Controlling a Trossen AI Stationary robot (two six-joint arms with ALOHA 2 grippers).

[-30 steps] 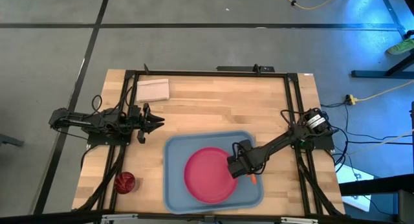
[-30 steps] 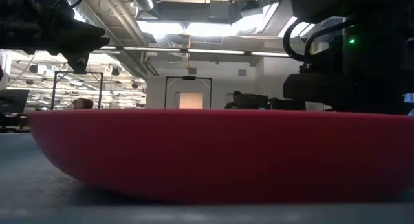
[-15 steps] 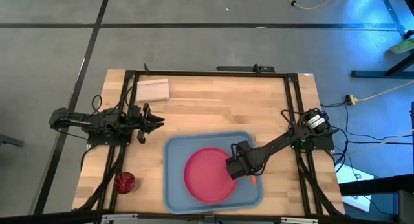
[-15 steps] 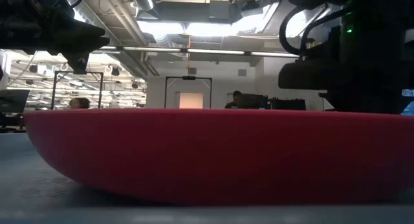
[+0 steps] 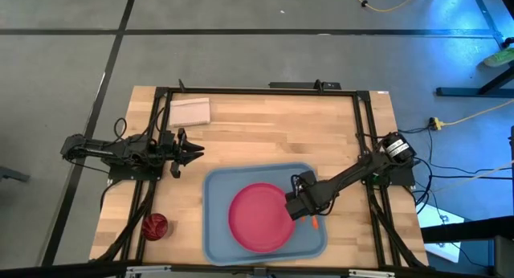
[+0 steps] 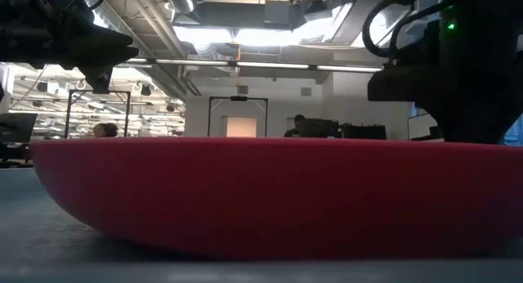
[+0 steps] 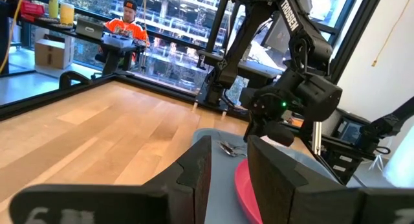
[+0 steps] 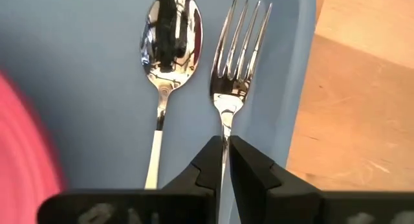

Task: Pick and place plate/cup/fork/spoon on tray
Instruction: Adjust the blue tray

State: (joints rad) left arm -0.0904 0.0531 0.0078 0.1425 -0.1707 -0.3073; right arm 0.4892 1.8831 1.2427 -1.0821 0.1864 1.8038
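Observation:
The pink-red plate point(image 5: 259, 216) lies in the middle of the light-blue tray point(image 5: 217, 190) and fills the low view point(image 6: 270, 201). The spoon point(image 8: 169, 36) and the fork point(image 8: 234, 56) lie side by side along the tray's right side, heads toward the far edge. My right gripper point(image 5: 295, 206) is above them, shut on the fork; its orange handle end point(image 5: 314, 223) shows behind the gripper. The dark red cup point(image 5: 155, 226) stands on the table at the near left corner. My left gripper point(image 5: 193, 152) is open and empty, left of the tray. My right gripper pinches the fork's thin metal neck point(image 8: 224, 130) just below the tines, between its two fingers. The fingers come from above and lie along the fork. The tines point toward the table's far edge, next to the tray's right rim. Whether the fork rests on the tray floor, I cannot tell.
A flat light-brown piece point(image 5: 189, 112) lies at the table's far left. A dark frame runs around the tabletop's edges. Bare wood shows between the tray and the far edge. A person in orange point(image 7: 126, 30) sits in the room beyond the table.
My right gripper has shifted slightly over the tray's right side, first toward the plate, then back toward the table's right edge. The plate, spoon and cup have stayed in place.

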